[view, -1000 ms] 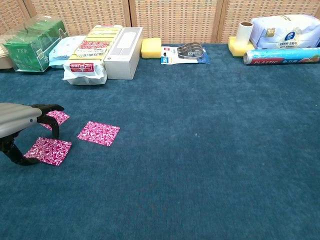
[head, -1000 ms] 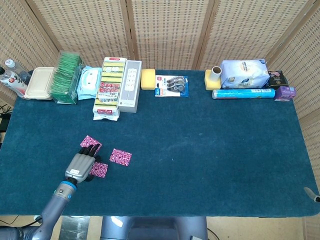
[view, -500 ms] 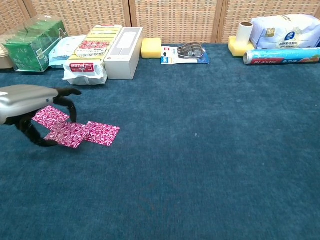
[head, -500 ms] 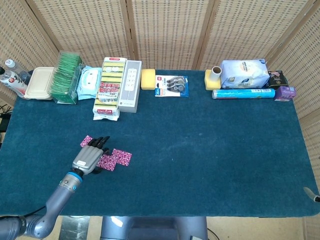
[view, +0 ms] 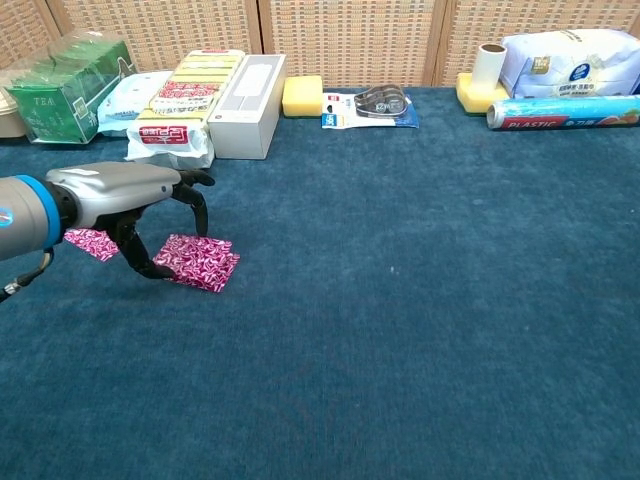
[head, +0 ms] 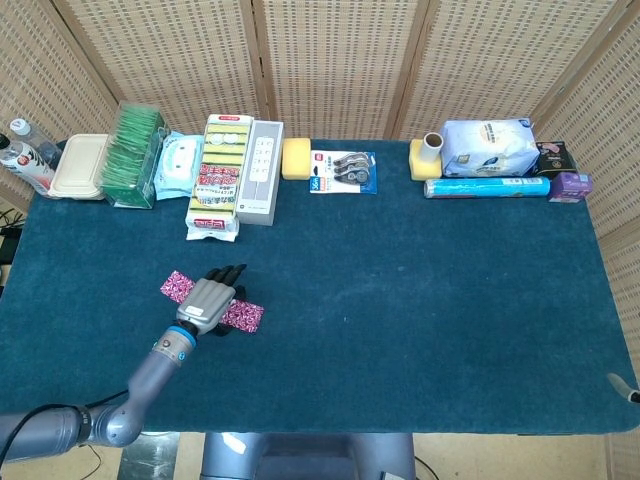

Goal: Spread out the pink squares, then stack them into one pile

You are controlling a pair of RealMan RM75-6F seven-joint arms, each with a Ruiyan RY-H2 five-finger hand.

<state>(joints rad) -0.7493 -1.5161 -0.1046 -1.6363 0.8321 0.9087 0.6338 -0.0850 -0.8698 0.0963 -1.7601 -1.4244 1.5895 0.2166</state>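
My left hand (head: 212, 297) (view: 128, 196) arches over a pink patterned square (view: 202, 261) (head: 243, 316) at the table's front left. Thumb and fingers stand open over a square that lies on top of a second one, so the two show as one patch. Another pink square (view: 89, 243) (head: 175, 285) lies flat just left of the hand, partly hidden behind it. Of my right hand only a grey tip (head: 623, 387) shows at the table's front right corner, far from the squares.
The dark blue table cloth (head: 400, 300) is edged at the back by a row of goods: tea box (view: 55, 88), sponge pack (view: 180, 100), white box (view: 250, 105), yellow sponge (view: 302, 96), tape pack (view: 372, 105), plastic wrap roll (view: 565, 112).
My left hand has carried one pink square from the front left up and to the right, onto the rightmost square. The third square has not moved.
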